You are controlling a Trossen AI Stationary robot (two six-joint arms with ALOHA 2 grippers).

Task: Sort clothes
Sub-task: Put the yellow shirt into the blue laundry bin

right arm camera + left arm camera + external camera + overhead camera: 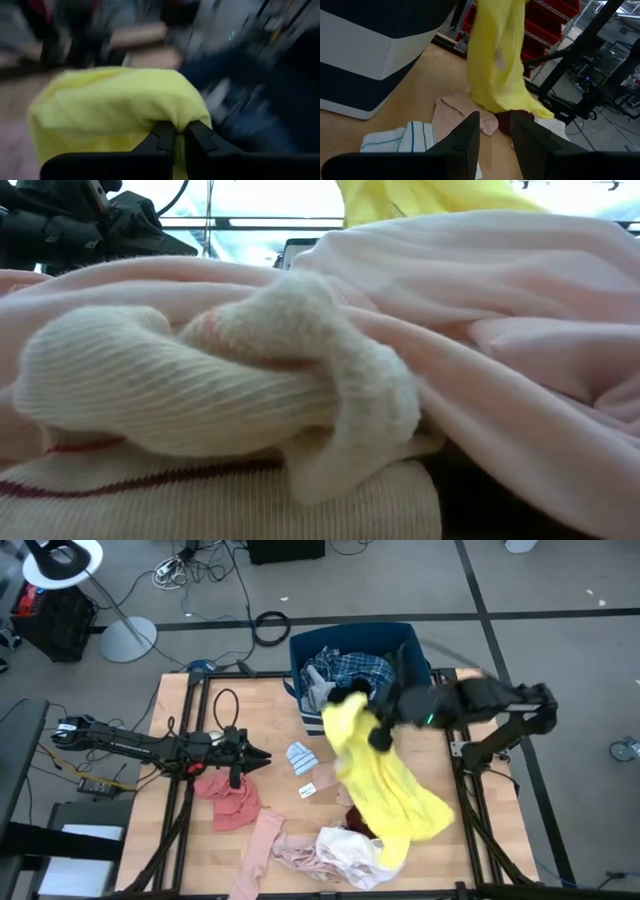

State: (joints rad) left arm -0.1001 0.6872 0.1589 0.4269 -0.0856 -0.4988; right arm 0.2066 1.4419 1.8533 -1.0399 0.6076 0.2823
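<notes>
My right claw (378,730) pinches the yellow shirt (385,785) tight and holds it high by the blue bin (350,640), with its lower end still on the pile, while my left claw (262,756) waits, a little open, over the counter (180,720).

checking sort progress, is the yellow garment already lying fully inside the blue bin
No, the yellow garment hangs from the right tool and drapes over the table, beside the bin.

No readable text, labels, brands, numbers or signs anywhere.
</notes>
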